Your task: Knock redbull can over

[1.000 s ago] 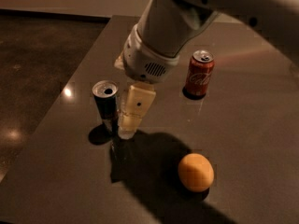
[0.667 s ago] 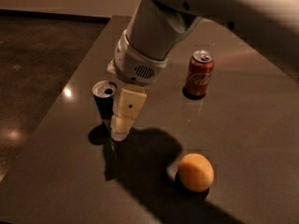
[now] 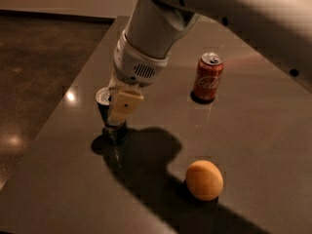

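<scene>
The redbull can (image 3: 103,101), slim and dark blue with a silver top, stands upright near the left side of the dark table (image 3: 258,135). My gripper (image 3: 121,112) hangs from the big white arm (image 3: 151,33) and sits right against the can's right side, covering much of its body in the camera view. Only the can's top, left edge and lower part show. I cannot tell whether the gripper touches the can.
A red Coca-Cola can (image 3: 208,78) stands upright at the back, right of the arm. An orange (image 3: 204,180) lies in front at the right. The table's left edge (image 3: 58,126) runs close to the redbull can, with dark floor beyond.
The gripper has moved left and a little down, from beside the redbull can to overlapping its right side. The can still stands upright in the same spot.
</scene>
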